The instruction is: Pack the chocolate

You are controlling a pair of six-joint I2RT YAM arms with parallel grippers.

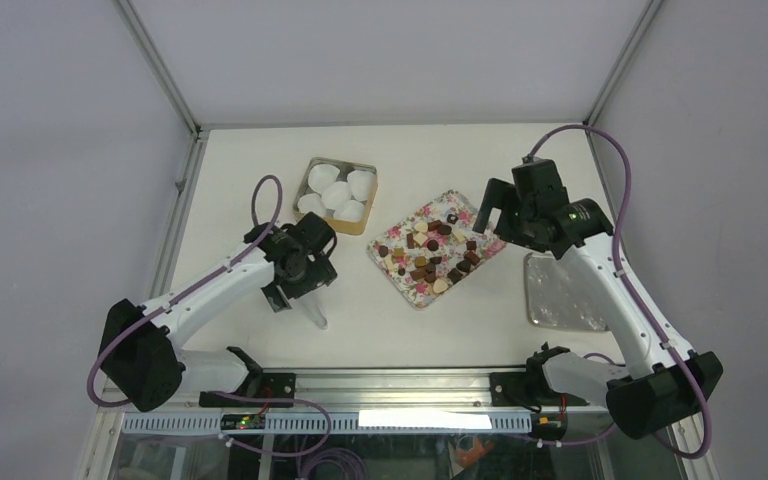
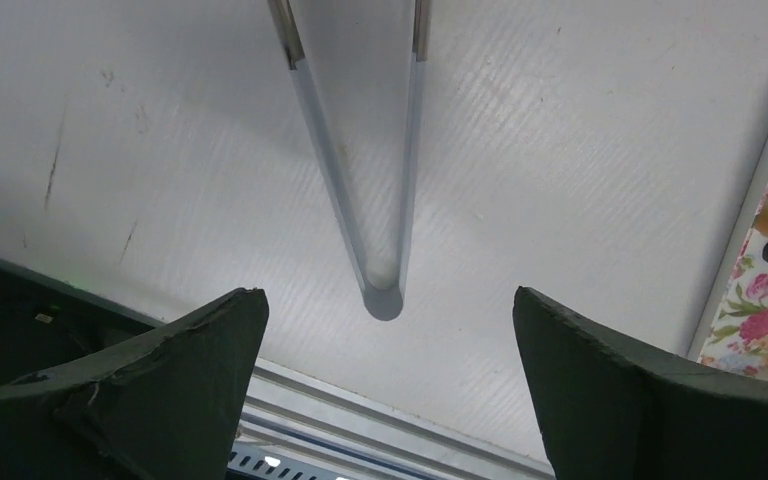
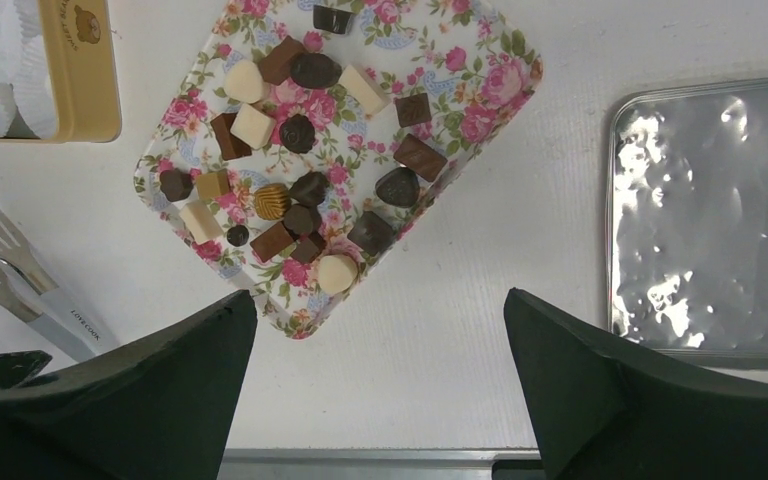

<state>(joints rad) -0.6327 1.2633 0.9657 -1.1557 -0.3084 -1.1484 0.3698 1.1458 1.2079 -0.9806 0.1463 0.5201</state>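
Observation:
The chocolate [image 1: 430, 256], several dark, brown, tan and cream pieces, lies on a pink-flowered tray [image 1: 479, 214] at the table's middle; it also shows in the right wrist view [image 3: 305, 185]. My right gripper [image 1: 487, 220] is open and empty above the tray's right corner; in its own view the gripper [image 3: 380, 340] hangs over bare table just past the tray [image 3: 490, 90]. My left gripper [image 1: 308, 288] is open and empty over metal tongs [image 1: 317, 315]. In the left wrist view the tongs [image 2: 360, 150] lie on the table between the wide-apart fingers of the left gripper [image 2: 390, 340].
A yellow tin [image 1: 353, 226] holding white pleated paper cups [image 1: 337, 194] stands at the back, left of the tray. A silver lid [image 1: 560, 292] lies on the right. The tray's edge [image 2: 750, 250] shows at the right of the left wrist view.

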